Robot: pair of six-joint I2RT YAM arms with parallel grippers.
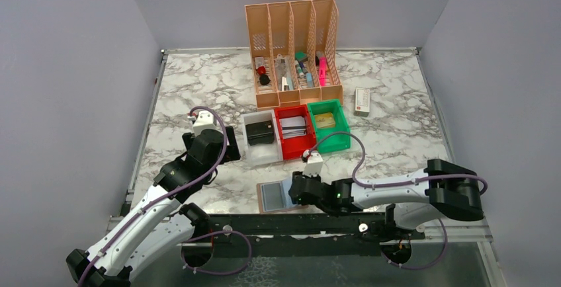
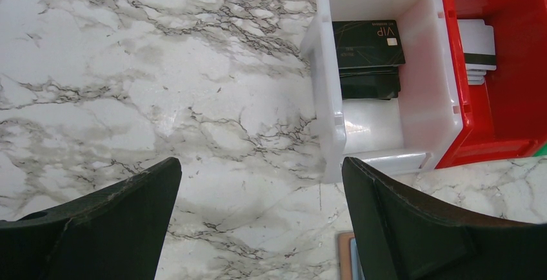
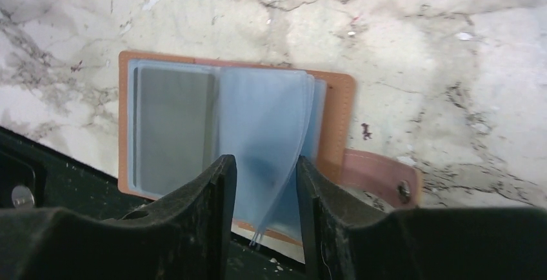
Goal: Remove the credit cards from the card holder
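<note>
R hand [image 3: 264,164] straddles card holder [image 3: 335,99] sleeve leaf [image 3: 264,119], can't tell if pinched; L hand [image 2: 261,170] wide open, white bin [image 2: 322,99] ahead-right.

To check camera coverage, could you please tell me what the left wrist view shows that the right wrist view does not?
Only left wrist: the white bin holding black VIP cards, the red bin with white cards, and the open left gripper. Only right wrist: clear sleeves, a snap strap and the right gripper straddling one sleeve. Both: the marble table and card holder, only its corner in the left view.
</note>
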